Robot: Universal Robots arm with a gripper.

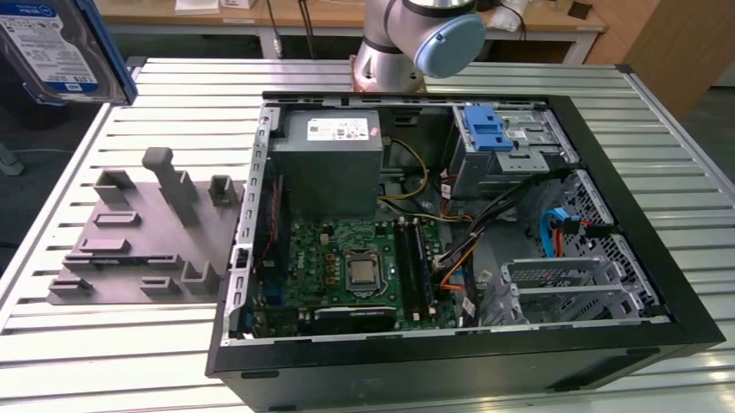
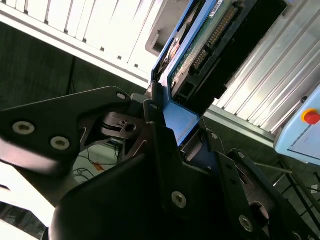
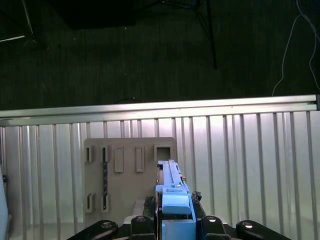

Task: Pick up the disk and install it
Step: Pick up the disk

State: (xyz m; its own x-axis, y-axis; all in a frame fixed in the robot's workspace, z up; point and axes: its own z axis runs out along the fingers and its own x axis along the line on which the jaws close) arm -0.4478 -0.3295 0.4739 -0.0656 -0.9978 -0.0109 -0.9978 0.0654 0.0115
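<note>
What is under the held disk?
In the first wrist view, a grey slotted holder on the slatted table lies below the disk. The disk and end effector cover part of it.

Bright, even light from above in the exterior view, only soft shadows inside the computer case (image 1: 460, 370) and by the grey fixture plate (image 1: 126, 249) posts. Blown-out glare off the slatted table (image 2: 100, 25) in the second wrist view, gripper (image 2: 177, 117) almost a black silhouette against it. Dim, murky floor (image 3: 150, 60) past the table in the first wrist view.

The disk (image 1: 52, 47) hangs seemingly above fixture (image 1: 126, 232) (exterior view's left of case (image 1: 460, 370)).
</note>
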